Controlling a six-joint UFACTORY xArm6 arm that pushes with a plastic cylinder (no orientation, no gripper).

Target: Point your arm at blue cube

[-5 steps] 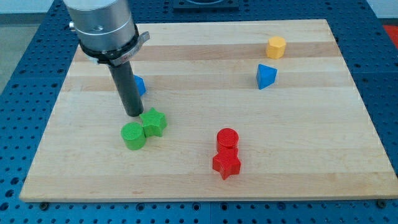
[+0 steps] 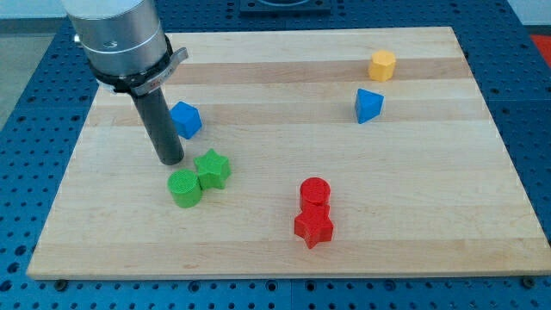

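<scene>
Pointing: my tip (image 2: 171,161) is resting just below and left of the blue cube (image 2: 185,119), seemingly apart from it, though the rod is hiding part of the gap.
Holding: my tip is grasping nothing, being a bare rod with no jaws.
Crowding: the green cylinder (image 2: 183,188) and green star (image 2: 212,168) are sitting just beneath my tip.
Risking: sliding downward is likely nudging the green pair; overshooting upward is likely shoving the blue cube away.

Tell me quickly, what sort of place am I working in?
Likely a lab test bench: a wooden board sits on a blue perforated table, with small blocks like the blue cube beside my tip.
</scene>
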